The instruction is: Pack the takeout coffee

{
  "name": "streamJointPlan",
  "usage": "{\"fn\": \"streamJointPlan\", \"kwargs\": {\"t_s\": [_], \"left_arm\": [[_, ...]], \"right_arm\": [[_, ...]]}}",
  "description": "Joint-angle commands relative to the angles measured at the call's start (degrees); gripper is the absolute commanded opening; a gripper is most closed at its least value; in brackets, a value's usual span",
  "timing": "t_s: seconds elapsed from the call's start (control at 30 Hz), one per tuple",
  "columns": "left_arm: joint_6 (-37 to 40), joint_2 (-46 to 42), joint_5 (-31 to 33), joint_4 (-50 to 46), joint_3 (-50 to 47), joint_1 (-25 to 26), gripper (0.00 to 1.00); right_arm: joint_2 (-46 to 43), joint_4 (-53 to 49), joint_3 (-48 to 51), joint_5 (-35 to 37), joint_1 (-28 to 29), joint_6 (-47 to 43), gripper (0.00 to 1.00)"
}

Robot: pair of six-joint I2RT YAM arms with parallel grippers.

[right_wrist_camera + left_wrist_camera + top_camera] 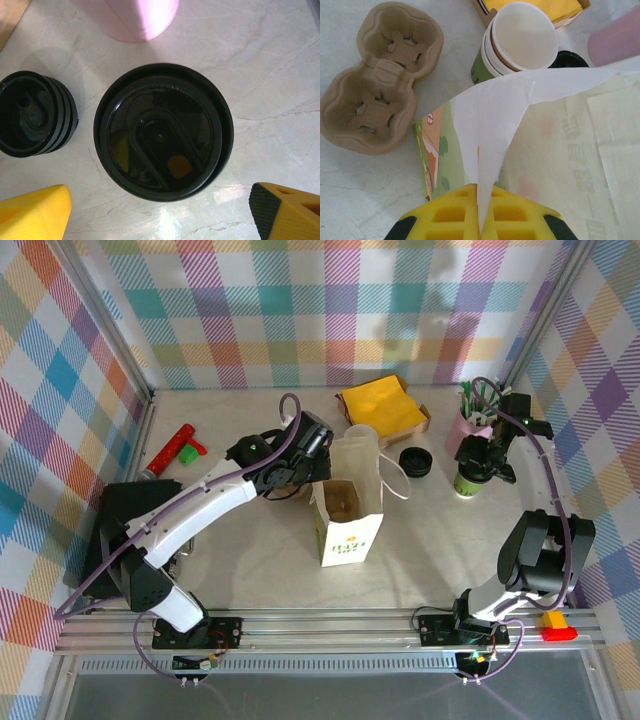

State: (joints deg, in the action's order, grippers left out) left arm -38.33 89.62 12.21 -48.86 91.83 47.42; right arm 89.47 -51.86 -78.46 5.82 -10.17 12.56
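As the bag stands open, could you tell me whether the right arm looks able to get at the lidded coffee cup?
Probably yes: the right end effector hangs open directly over the lidded coffee cup, jaws to either side with nothing between. The spare lids and pink cup stand beside it, apart.

A glossy black plastic lid [162, 132] gleams above the smooth, marble-look table [280, 60] at right; at left, a thin white paper bag [495, 115] adjoins a matt, rough moulded-pulp cup carrier [350, 110].

You see a round black plastic lid [162, 132], a grey-veined white tabletop [270, 60], pastel plaid walls [330, 300], a brown pulp carrier [375, 75].
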Motion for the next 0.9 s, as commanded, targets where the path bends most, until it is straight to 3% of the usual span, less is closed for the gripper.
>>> {"fn": "streamJointPlan", "kwargs": {"t_s": [0.0, 0.33, 0.87], "left_arm": [[-1.3, -1.3, -1.7, 2.2, -1.0, -0.8, 0.01], [-0.7, -2.1, -2.4, 2.5, -1.3, -0.9, 0.01], [-0.4, -2.3, -3.4, 3.9, -2.6, -1.1, 0.01]], "right_arm": [[1.3, -0.3, -2.1, 0.9, -0.7, -2.1, 0.92], [4.4, -0.9, -3.7, 2.3, -0.9, -3.7, 0.92], [8.5, -2.2, -6.6, 0.8, -1.1, -3.8, 0.82]]}}
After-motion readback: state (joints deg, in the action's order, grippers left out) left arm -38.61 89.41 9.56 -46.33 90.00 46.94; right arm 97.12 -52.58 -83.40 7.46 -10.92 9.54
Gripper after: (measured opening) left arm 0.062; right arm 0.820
